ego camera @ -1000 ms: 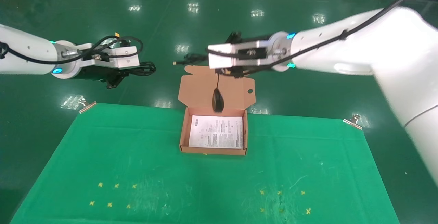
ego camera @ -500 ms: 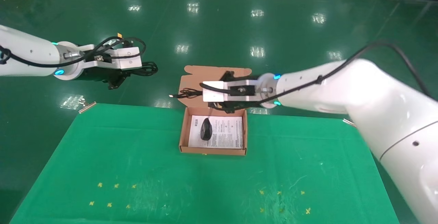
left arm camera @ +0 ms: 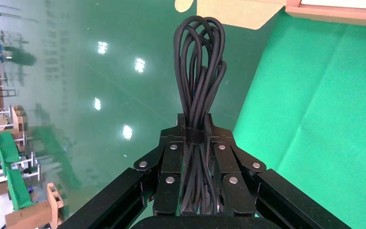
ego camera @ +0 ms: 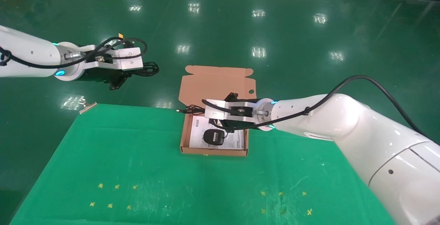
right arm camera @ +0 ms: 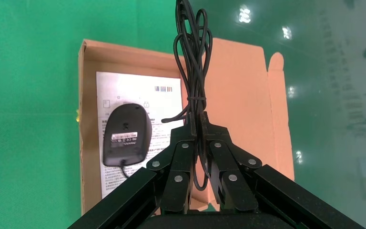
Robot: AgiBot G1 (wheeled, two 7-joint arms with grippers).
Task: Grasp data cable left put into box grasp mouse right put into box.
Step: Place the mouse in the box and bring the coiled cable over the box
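Observation:
The black mouse (ego camera: pixel 213 137) lies underside up, pale label showing, on the white sheet inside the cardboard box (ego camera: pixel 213 152); it also shows in the right wrist view (right arm camera: pixel 126 133). My right gripper (ego camera: pixel 208 112) hovers low over the box's far part, shut (right arm camera: pixel 195 118) on the mouse's bundled cord (right arm camera: pixel 193 57), whose USB plug end sticks out past the box's left wall (ego camera: pixel 179 110). The lid (ego camera: pixel 213 80) stands open behind. My left gripper (ego camera: pixel 132 72) is held off the table at the far left, shut (left arm camera: pixel 194 125) on the looped data cable (left arm camera: pixel 198 62).
The box (right arm camera: pixel 82 119) sits at the far middle edge of the green cloth table (ego camera: pixel 137 156). Metal clips (ego camera: pixel 87 107) (ego camera: pixel 354 121) hold the cloth's far corners. Yellow cross marks (ego camera: pixel 113 195) lie near the front. Glossy green floor lies beyond.
My right gripper came down and toward me from above the lid to the box. The hanging mouse was lowered into the box and now lies flipped, label up. The left arm barely moved.

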